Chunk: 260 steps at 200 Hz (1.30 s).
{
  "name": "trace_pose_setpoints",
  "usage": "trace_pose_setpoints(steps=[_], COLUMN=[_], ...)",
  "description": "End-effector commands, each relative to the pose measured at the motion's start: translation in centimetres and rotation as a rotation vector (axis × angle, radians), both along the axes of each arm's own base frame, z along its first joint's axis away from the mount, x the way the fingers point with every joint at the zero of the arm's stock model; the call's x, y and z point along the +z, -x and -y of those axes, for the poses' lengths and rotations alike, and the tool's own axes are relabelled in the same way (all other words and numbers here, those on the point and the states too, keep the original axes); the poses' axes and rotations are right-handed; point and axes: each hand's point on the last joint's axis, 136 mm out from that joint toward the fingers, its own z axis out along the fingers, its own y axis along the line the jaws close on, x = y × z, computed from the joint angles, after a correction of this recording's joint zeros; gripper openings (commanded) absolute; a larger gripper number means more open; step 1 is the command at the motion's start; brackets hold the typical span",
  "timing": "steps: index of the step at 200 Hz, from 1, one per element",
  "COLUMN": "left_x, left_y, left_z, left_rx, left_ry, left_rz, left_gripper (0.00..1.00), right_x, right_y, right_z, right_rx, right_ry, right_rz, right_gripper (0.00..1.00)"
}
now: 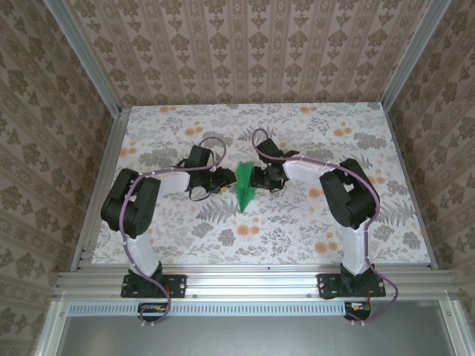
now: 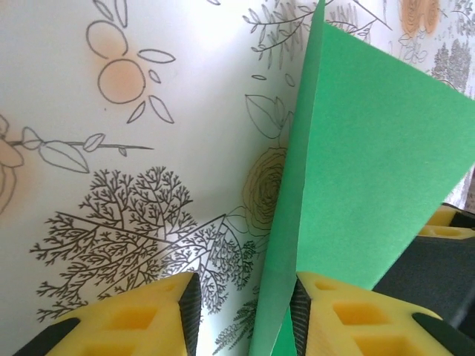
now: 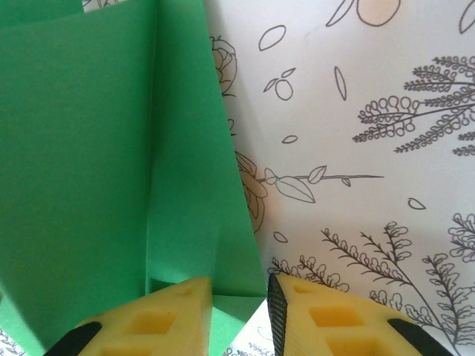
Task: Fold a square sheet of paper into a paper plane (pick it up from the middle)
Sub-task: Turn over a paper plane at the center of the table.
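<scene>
Between both sets of fingers | paper plane [image 1: 243, 185] lay folded on the table [image 1: 297, 222] | left gripper [image 2: 243, 285] fingers apart | right gripper [image 3: 239, 285] fingers apart | probably because folding looked finished

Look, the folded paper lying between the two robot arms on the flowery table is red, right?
Not red. The folded paper is bright green. The top external view shows it lying between the left arm and the right arm on the flowery table. Both wrist views show the same green.
</scene>
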Motion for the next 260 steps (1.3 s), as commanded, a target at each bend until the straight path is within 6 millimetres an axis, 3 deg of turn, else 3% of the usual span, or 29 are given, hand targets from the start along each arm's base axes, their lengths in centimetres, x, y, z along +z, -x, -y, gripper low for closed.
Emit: trace_pose_setpoints(steps=[1, 65, 108, 158, 224, 260], left_x=[1.1, -0.7, -0.4, -0.7, -1.2, -1.2], left_y=[-0.9, -0.6, -0.3, 0.0, 0.3, 0.4], left_z=[-0.2, 0.2, 0.8, 1.3, 1.2, 1.2], left_rx=[-0.049, -0.104, -0.120, -0.128, -0.127, -0.127], left_ry=[0.023, 0.041, 0.097, 0.129, 0.127, 0.128], left_rz=[0.018, -0.040, -0.052, -0.065, -0.082, -0.084], left_gripper=[0.39, 0.26, 0.23, 0.25, 0.26, 0.26], right_x=[-0.8, 1.5, 3.7, 5.9, 7.0, 5.6], right_y=[0.8, 0.3, 0.4, 1.2, 3.3, 5.0], right_z=[0.5, -0.5, -1.5, -0.8, 0.6, -0.4], right_rx=[0.035, 0.062, 0.072, 0.066, 0.053, 0.086], right_ry=[0.036, -0.021, -0.099, -0.096, -0.005, 0.011], right_rz=[-0.046, -0.011, 0.023, 0.064, 0.080, 0.038], right_gripper=[0.32, 0.36, 0.41, 0.48, 0.59, 0.65])
